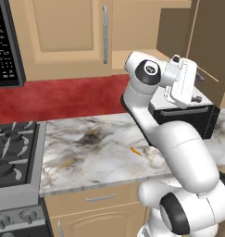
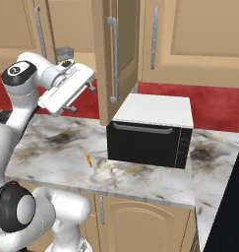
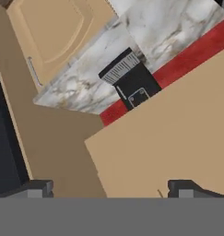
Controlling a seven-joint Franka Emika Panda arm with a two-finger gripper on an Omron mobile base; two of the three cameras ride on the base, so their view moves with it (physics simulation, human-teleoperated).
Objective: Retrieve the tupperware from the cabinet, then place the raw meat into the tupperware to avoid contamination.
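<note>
The jaws of the gripper [image 2: 93, 84] are spread wide and nothing is held between them; in the hand view the two dark fingertips [image 3: 37, 188] are seen far apart. The gripper is raised well above the table [image 1: 86, 152] and is pointed toward the open door [image 2: 116, 54] of the cabinet [image 1: 146, 28], just beside the door's edge.

Inside the cabinet, near its lower edge and just behind the wrist, a small grey shape is seen in the right base view; it may be the tupperware [image 2: 65, 51], but it is too small for certainty. The raw meat [image 1: 135, 151] lies on the table as a thin orange sliver, below the cabinet and well apart from the gripper. Below the open door, a black box appliance [image 2: 150, 133] with a white top stands on the table.

Several risks are judged from here. The open door hangs close to the hand, so it could be struck when the arm is turned into the cabinet. The container has thin walls, so it could be pushed deeper on the shelf instead of being gripped. The meat is very small and could be missed later.
</note>
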